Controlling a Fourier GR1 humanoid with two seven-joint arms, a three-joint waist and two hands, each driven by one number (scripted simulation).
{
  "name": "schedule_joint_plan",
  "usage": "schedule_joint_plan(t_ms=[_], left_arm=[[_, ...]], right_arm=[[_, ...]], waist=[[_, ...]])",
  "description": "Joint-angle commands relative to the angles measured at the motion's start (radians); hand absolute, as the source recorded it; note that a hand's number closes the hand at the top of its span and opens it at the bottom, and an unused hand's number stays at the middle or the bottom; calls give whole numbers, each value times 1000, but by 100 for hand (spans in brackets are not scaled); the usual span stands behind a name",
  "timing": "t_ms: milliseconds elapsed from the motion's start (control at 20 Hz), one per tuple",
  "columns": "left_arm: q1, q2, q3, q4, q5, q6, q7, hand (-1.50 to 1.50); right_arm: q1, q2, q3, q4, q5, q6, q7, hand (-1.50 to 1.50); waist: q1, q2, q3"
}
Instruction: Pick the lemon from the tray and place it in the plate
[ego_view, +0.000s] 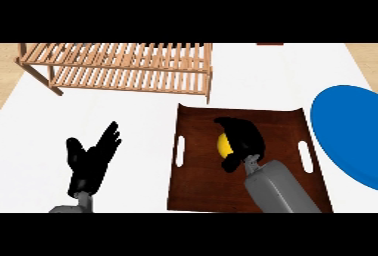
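Looking down through the head view, the right robot hand (240, 137) is curled over the lemon (223, 144), which sits near the middle of the dark wooden tray (284, 125). About half of the yellow fruit shows at the hand's left edge, so it appears not yet to be wrapped by the fingers, though I cannot tell whether it has left the tray's floor. The hand comes from above and behind, forearm rising from the lower edge, which suits a top grasp on a round thing that would roll if nudged sideways.

The blue plate (347, 135) lies on the white desk (133, 145) just beside the tray's right edge, partly cut off by the frame. Its closeness to the tray keeps the carry short, and it is on the working hand's own side, so no reach across the body seems needed.

The left robot hand (92, 157) rests released at the lower left, fingers up, well apart from the tray and taking no part.

A slatted wooden rack (125, 65) stands at the back left of the desk, out of the path.

Counting: one lemon, one tray with a slot handle on each side, one plate, one rack, two hands.
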Motion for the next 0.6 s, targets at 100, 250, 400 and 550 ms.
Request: schedule_joint_plan(t_ms=[100, 250, 400, 550], left_arm=[[-32, -26, -3, 4, -12, 18, 34, 0], [14, -8, 9, -86, 16, -12, 83, 0], [87, -12, 2, -7, -21, -32, -72, 0], [-6, 23, 53, 29, 15, -61, -26, 0]], right_arm=[[-35, -20, 9, 141, 86, -41, -132, 150], [-43, -38, -58, 84, 93, -7, -148, 150], [63, -46, -10, 7, 142, -58, -164, 150], [45, -19, -6, -20, 179, -138, -176, 150]], waist=[[1, 1, 0], [0, -1, 0], [-2, -1, 0], [-5, -1, 0]])
